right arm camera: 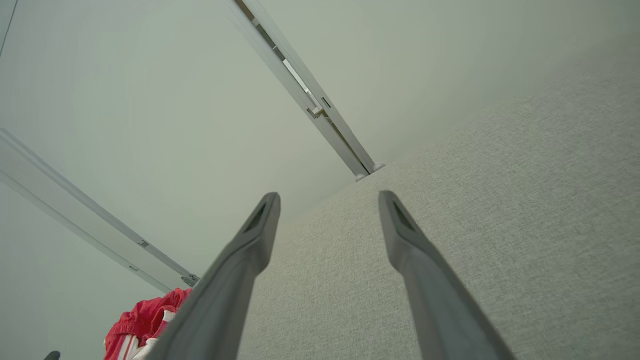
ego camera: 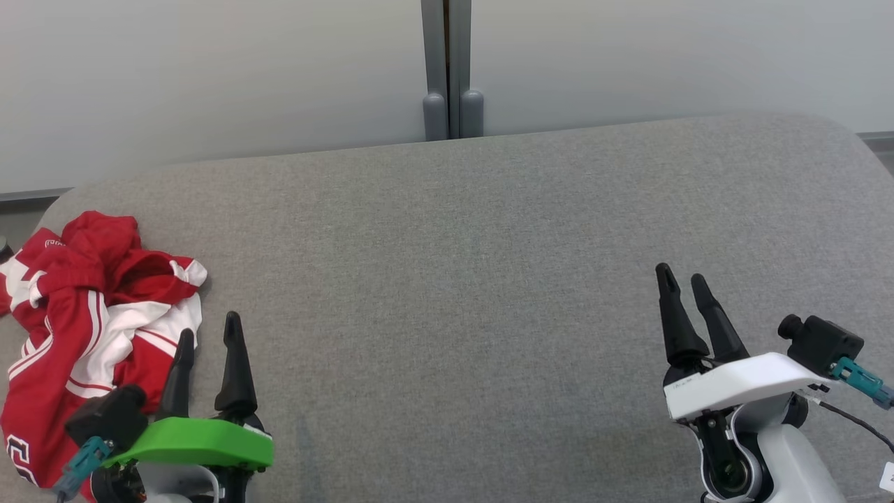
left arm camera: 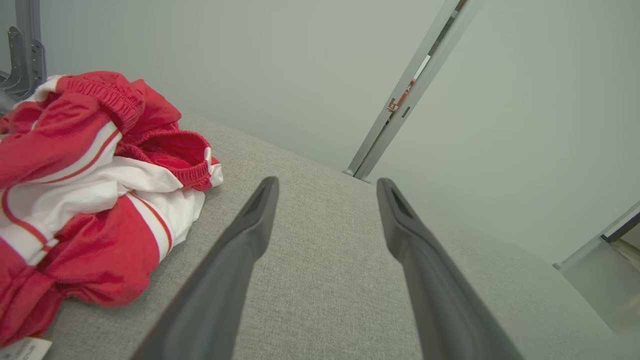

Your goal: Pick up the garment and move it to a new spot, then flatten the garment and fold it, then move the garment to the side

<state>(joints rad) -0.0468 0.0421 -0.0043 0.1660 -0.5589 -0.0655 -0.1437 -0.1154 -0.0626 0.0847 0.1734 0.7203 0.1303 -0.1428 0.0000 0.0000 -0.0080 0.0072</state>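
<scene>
Pale wall [ego camera: 209,70] at the back, w/ a grey post [ego camera: 447,70] down the middle. Below it is a big grey cloth table top [ego camera: 447,244], mostly bare.

The garment [ego camera: 91,328] sits at the table's left edge, on my near left. It's red and white w/ stripes, all bunched in a heap.

My left gripper [ego camera: 209,327] is just beside the heap, on its right. Its fingers are spread apart w/ nothing between them. The left wrist cam shows a bit of bare table between the gripper [left arm camera: 327,182] and the cloth [left arm camera: 90,190], so no touch yet. My right gripper [ego camera: 681,274] is well apart from it, over on the right side. Its fingers are also apart and hold nothing.

I think the cloth is light, soft and floppy, prob a bit slick too. It'll sag and may slip from a thin pinch.

Best spot to grab, imo, is the thick stretchy band [left arm camera: 172,170] on the side near my left gripper. It's bumpy, so less slip. I'd skip the tiny white label [left arm camera: 25,347], it's too small to lift by.
</scene>
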